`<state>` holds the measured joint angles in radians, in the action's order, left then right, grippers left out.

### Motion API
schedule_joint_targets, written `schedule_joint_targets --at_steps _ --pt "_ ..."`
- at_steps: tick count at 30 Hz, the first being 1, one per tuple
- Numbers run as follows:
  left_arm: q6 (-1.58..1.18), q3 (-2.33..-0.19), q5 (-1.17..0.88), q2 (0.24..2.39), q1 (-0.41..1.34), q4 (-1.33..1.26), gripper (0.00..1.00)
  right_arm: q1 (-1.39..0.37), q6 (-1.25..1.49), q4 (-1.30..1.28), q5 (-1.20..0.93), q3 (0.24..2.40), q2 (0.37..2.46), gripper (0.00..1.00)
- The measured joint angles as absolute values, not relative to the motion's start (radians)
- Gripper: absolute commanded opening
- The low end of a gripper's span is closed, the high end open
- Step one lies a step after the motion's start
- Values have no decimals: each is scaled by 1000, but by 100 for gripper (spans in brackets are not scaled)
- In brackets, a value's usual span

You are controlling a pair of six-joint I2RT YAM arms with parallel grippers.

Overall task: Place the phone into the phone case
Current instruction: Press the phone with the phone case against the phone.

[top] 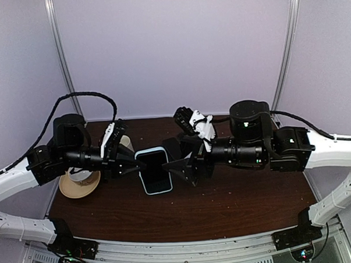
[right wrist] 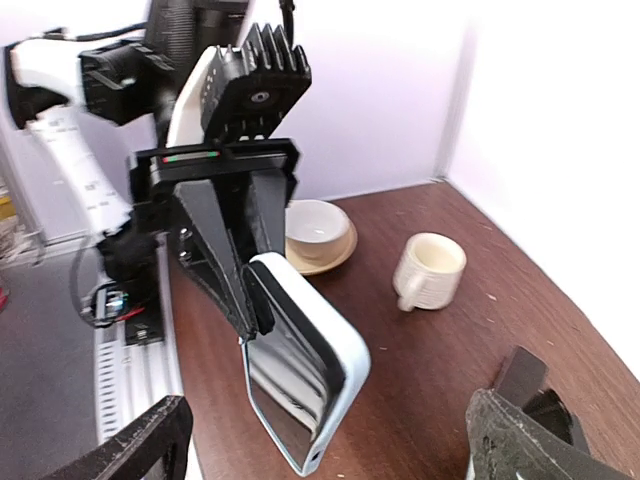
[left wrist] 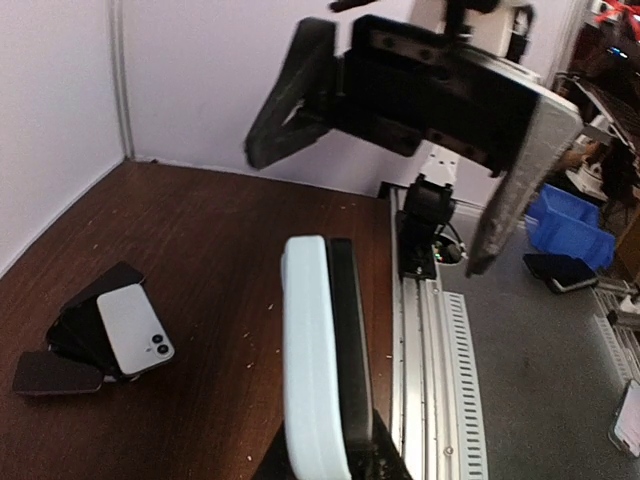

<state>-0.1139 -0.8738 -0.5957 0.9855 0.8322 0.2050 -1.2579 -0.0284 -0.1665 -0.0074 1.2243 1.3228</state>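
We hold phone (right wrist: 285,395) and case (right wrist: 341,346) in the clamped left end effector (right wrist: 245,300) (right end effector (top: 178,160) wide, empty); pressing them together likely comes next

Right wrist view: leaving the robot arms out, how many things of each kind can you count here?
mug: 1
bowl: 1
saucer: 1
phone: 1
phone case: 1
stand: 1
Total: 6
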Motion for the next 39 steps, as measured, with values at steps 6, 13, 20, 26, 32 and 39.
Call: schedule_joint_targets --at_steps 6,13,20,26,32,39 --pt "6 -874 -782 912 839 210 0 -1250 -70 -189 -223 1225 1310 82" --pt "52 -873 -854 909 844 211 0 -1250 -75 -210 -341 1296 1388 50" --pt "69 -873 -855 909 844 212 0 -1251 -59 -228 -377 1341 1442 0" --pt "69 -873 -850 907 844 217 14 -1250 -68 -235 -384 1342 1443 0" --pt "49 -857 -825 902 846 157 55 -1250 -48 -211 -380 1325 1428 0" --pt "-23 -820 -805 918 848 50 36 -1250 -23 -82 -370 1234 1333 0"
